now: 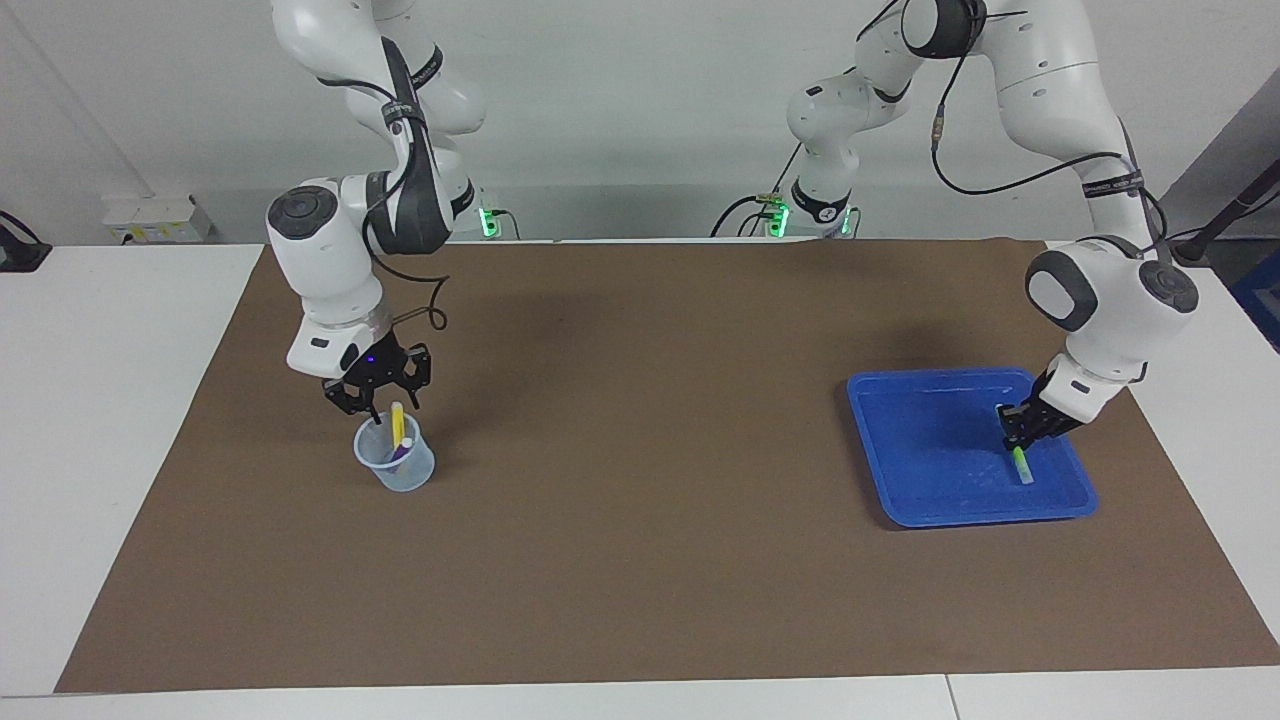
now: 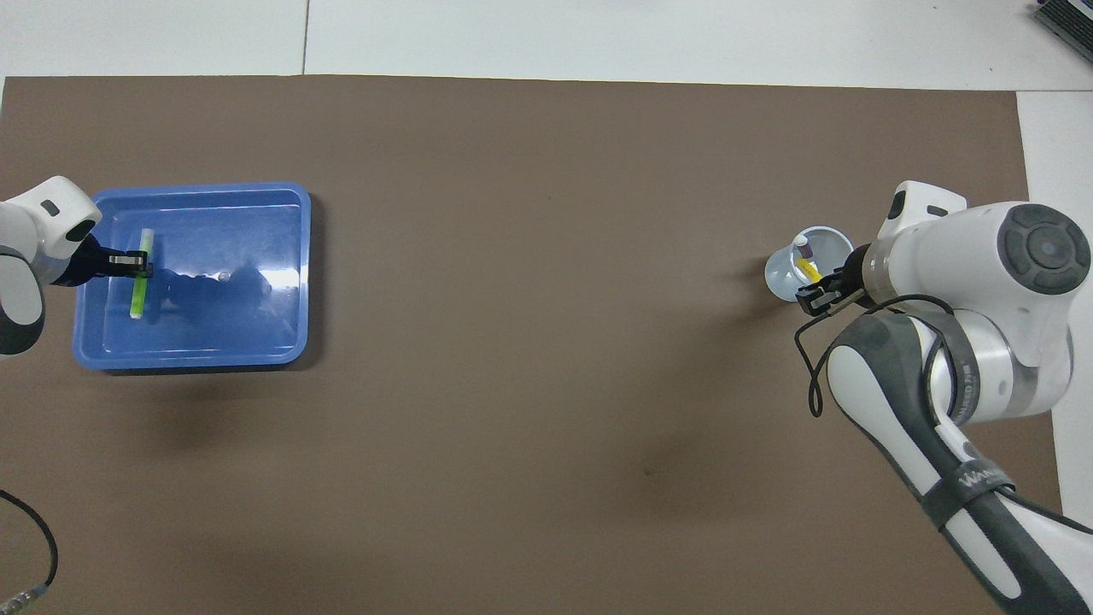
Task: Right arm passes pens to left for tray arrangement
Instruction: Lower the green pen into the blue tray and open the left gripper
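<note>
yellow pen (image 1: 397, 420) may tip the clear cup (image 1: 394, 456) if the half-open, empty right claw (image 1: 385, 412) snags it, while the left claw (image 1: 1020, 440) pinches the green pen (image 1: 1021, 464) over the blue tray (image 1: 900, 440).

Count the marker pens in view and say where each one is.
3. The green pen is in the blue tray, gripped by the left gripper; the yellow pen and purple pen stand in the clear cup.
</note>
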Controlling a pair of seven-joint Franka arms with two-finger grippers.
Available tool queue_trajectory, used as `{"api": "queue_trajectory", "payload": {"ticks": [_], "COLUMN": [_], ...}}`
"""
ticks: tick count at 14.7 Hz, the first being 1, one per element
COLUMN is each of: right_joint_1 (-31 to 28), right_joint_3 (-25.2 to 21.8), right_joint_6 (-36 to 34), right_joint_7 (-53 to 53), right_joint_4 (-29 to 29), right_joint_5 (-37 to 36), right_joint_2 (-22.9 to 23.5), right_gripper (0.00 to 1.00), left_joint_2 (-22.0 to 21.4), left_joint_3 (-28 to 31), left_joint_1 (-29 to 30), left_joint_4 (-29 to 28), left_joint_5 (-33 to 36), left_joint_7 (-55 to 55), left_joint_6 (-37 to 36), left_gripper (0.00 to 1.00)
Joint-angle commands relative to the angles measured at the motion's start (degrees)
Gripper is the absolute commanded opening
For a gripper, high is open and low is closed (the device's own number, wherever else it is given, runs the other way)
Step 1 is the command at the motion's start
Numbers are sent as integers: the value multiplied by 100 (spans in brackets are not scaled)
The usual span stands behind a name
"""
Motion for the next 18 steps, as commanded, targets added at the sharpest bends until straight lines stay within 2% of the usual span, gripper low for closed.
{"api": "queue_trajectory", "payload": {"ticks": [1,9,10,12,13,17,18], "right_joint_1": [-51,-51,-42,-42,-42,-34,-34], "right_joint_3": [38,38,38,38,38,38,38], "right_joint_6": [-251,-164,-164,-164,-164,-146,-146], "right_joint_7": [-73,-46,-46,-46,-46,-29,-29], "right_joint_4": [156,122,113,95,95,95,95], "right_joint_5": [-136,-145,-136,-136,-145,-145,-145], "right_joint_2": [-34,1,2,1,-7,10,10], "right_gripper": [54,44,42,40,39,36,35], "left_joint_2": [-156,-156,-156,-156,-156,-156,-147], "left_joint_3": [-47,-39,-47,-39,-39,-39,-47], "left_joint_1": [132,158,158,158,158,167,167], "left_joint_4": [-200,-218,-227,-227,-235,-235,-227], "left_joint_5": [102,102,102,101,102,93,93], "left_joint_7": [50,41,41,41,41,41,41], "left_joint_6": [125,151,160,168,168,169,134], "left_gripper": [0,0,5,17,26,71,78]}}
